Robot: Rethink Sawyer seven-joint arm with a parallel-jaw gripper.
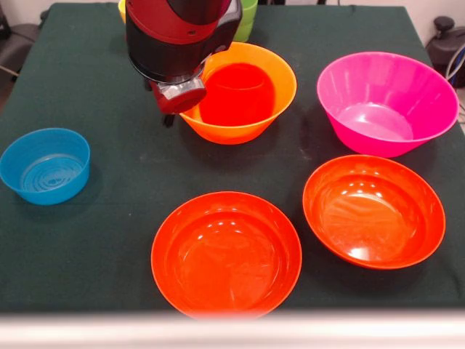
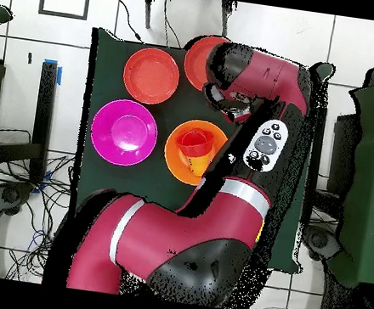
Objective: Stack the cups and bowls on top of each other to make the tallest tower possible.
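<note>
- Now you see the gripper [image 1: 168, 116] hanging just outside the rim of the large orange bowl [image 1: 272, 109], on the side toward the small blue bowl [image 1: 45, 166]; you cannot tell whether it is released or clenched, since the arm's red and black head [image 1: 178, 36] covers it.
- Inside the large orange bowl a small red-orange cup [image 1: 240, 91] sits nested, the only stack on the table.
- Beside the large orange bowl, on the side away from the gripper, stands the magenta-pink bowl [image 1: 385, 102], apart from it.
- Nearer the camera than the orange bowl lie two wide red-orange bowls [image 1: 227, 254] [image 1: 374, 211], close together but not touching, the first almost at the table's front edge.
- Behind the orange bowl, a green cup [image 1: 247, 22] and a sliver of yellow cup [image 1: 121, 9] peek past the arm near the far edge.
- You have open dark green cloth [image 1: 109, 240] between the blue bowl and the orange bowl.
- All pieces are glossy, smooth, round plastic; the blue bowl shows ringed ridges on its floor.
</note>
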